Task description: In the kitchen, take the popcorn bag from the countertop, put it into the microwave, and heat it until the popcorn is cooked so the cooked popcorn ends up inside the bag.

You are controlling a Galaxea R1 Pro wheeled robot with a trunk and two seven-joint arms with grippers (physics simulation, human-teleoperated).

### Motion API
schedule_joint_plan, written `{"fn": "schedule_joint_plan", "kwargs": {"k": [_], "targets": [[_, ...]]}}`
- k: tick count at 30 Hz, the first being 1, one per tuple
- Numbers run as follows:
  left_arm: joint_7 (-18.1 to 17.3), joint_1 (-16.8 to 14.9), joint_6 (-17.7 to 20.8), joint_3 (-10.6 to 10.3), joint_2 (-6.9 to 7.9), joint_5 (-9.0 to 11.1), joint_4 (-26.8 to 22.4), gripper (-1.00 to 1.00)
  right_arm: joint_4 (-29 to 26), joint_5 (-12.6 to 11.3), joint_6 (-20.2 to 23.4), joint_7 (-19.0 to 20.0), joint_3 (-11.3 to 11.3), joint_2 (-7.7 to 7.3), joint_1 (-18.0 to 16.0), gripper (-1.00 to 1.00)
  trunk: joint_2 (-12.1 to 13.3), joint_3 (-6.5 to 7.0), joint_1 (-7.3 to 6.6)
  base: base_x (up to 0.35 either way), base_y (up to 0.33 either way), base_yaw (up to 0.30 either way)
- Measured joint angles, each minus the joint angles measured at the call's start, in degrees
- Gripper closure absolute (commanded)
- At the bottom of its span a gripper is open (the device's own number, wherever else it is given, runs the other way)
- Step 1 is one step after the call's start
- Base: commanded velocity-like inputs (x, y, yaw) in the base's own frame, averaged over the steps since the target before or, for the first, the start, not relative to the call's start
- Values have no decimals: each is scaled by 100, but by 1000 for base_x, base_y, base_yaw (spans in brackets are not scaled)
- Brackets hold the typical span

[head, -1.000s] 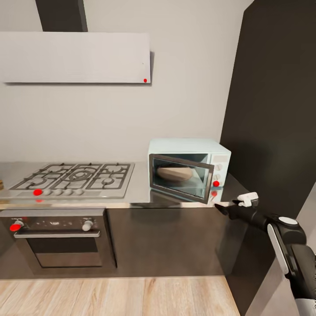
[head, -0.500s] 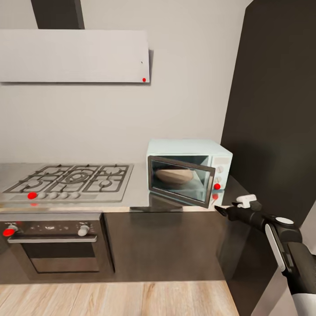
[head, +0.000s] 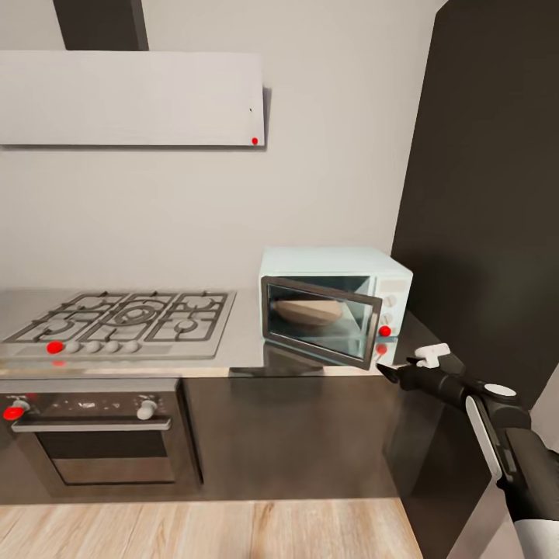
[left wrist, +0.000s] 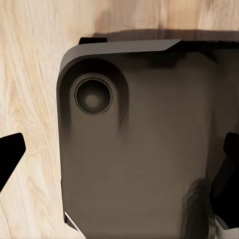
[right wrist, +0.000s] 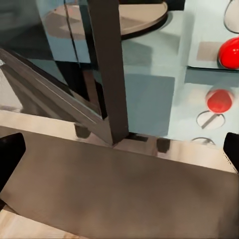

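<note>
The pale blue microwave (head: 335,267) stands on the grey countertop (head: 247,335) with its dark glass door (head: 320,320) ajar. Through the glass a tan rounded shape, the turntable plate (head: 309,311), lies inside. My right gripper (head: 390,373) hovers at the counter's front edge, just below the door's free edge and the red light (head: 384,331). In the right wrist view it is open (right wrist: 119,154), with the door's edge (right wrist: 107,69) straight ahead and nothing between the fingers. My left gripper (left wrist: 119,159) is open, hanging over my own dark base and the wood floor.
A gas hob (head: 124,317) takes up the counter's left part, above a steel oven (head: 93,435). A hood (head: 132,97) hangs on the wall. A tall dark cabinet (head: 489,194) stands close to the microwave's right side. Light wood floor (head: 202,528) runs below.
The whole view has shifted slightly as the camera moved. My right gripper has dipped a little, staying by the door's free edge. The door's angle looks unchanged.
</note>
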Motion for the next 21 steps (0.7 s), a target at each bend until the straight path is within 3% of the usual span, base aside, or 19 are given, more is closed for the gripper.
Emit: {"fn": "schedule_joint_plan", "kwargs": {"k": [3,8,21], "targets": [[0,-4,12,0,9,-1,0,-100,-3,0,0,39,2,-1,0,-100,0,0,-1,252,0,0],[0,0,8,-7,4,-1,0,-100,-8,1,-172,481,-6,10,-1,-100,0,0,2,45,0,0],[0,9,8,-8,-4,-1,0,-100,-182,1,-266,538,-83,11,-39,-100,0,0,2,1,0,0]]}}
